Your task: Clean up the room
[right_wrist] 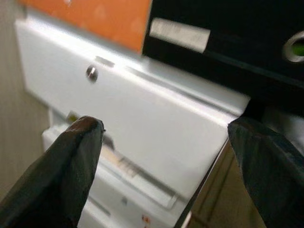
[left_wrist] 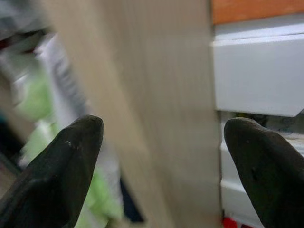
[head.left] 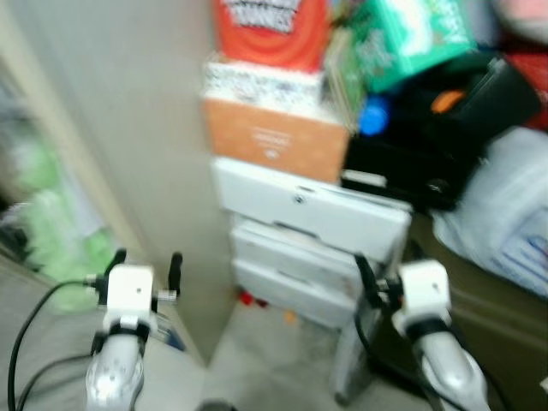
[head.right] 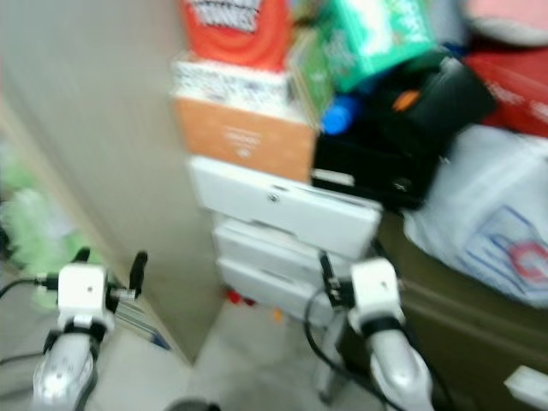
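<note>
The head views are blurred. A white drawer unit (head.left: 308, 214) stands ahead of me, with an orange box (head.left: 274, 141), a patterned box and a red box (head.left: 270, 30) stacked on top. My left gripper (head.left: 146, 259) is open and empty, facing the edge of a beige panel (left_wrist: 152, 95). My right gripper (right_wrist: 166, 127) is open and empty, pointing at the top drawer front (right_wrist: 128, 109) a short way off. Small red (head.left: 247, 299) and orange (head.left: 289, 317) bits lie on the floor at the foot of the drawers.
A green package (head.left: 411, 34) and a black box (head.left: 437, 137) are piled right of the boxes. A white plastic bag (head.left: 505, 205) lies on a dark surface at the right. Blurred green items (head.left: 60, 231) are to the left of the beige panel.
</note>
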Robot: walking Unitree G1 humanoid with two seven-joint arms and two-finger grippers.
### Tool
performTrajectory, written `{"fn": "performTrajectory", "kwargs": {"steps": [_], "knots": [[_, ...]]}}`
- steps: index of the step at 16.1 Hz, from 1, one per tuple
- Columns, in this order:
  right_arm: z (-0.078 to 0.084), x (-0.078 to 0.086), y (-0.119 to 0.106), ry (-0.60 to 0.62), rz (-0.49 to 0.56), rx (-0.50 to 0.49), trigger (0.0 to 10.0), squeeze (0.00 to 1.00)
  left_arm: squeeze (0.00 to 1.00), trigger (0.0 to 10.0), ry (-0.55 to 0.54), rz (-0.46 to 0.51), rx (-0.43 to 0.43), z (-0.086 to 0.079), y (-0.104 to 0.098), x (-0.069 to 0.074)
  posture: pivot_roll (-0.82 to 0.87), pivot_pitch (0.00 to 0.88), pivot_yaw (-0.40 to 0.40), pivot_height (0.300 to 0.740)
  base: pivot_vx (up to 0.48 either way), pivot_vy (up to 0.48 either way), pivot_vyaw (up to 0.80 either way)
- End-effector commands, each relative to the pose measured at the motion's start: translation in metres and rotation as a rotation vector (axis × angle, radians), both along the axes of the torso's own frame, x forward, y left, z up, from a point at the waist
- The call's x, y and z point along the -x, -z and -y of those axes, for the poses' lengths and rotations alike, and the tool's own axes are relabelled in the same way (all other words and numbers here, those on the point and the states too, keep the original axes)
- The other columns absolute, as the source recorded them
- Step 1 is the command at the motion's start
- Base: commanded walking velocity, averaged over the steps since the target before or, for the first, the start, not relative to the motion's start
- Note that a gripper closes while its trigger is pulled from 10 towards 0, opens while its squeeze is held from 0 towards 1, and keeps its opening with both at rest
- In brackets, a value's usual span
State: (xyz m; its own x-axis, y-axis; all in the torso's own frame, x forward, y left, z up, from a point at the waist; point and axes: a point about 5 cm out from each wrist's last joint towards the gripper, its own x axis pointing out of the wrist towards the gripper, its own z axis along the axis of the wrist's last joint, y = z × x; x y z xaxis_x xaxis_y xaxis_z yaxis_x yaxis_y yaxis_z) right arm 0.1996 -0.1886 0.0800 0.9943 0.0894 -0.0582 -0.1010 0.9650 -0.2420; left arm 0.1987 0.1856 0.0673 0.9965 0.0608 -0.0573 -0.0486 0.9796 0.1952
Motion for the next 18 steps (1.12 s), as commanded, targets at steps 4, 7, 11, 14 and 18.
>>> {"fn": "performTrajectory", "kwargs": {"steps": [4,7,11,14,18], "knots": [[0.010,0.007,-0.001,0.043,0.011,0.018,10.0,0.00,0.00,10.0,-0.027,-0.007,-0.053,-0.012,0.001,0.007,-0.06,0.030,0.013,0.740,0.000,0.000,0.32],[0.001,0.002,-0.004,0.012,0.030,0.013,10.0,0.00,0.00,10.0,-0.044,0.004,-0.041,-0.015,-0.002,0.003,-0.05,0.022,0.017,0.740,0.000,0.000,0.80],[-0.001,-0.002,-0.005,0.001,0.030,-0.030,10.0,0.00,0.00,10.0,-0.057,0.008,-0.023,-0.009,-0.001,0.003,-0.05,0.012,0.017,0.740,0.000,0.000,0.80],[-0.003,-0.004,-0.004,0.002,0.033,-0.031,10.0,0.00,0.00,10.0,-0.086,0.001,-0.007,-0.010,-0.001,0.002,-0.05,0.009,0.023,0.740,0.000,0.000,0.80],[-0.002,-0.002,-0.004,-0.001,0.029,-0.036,10.0,0.00,0.00,10.0,-0.074,0.007,-0.003,-0.007,-0.001,-0.001,-0.06,0.009,0.023,0.740,0.000,0.000,0.80]]}}
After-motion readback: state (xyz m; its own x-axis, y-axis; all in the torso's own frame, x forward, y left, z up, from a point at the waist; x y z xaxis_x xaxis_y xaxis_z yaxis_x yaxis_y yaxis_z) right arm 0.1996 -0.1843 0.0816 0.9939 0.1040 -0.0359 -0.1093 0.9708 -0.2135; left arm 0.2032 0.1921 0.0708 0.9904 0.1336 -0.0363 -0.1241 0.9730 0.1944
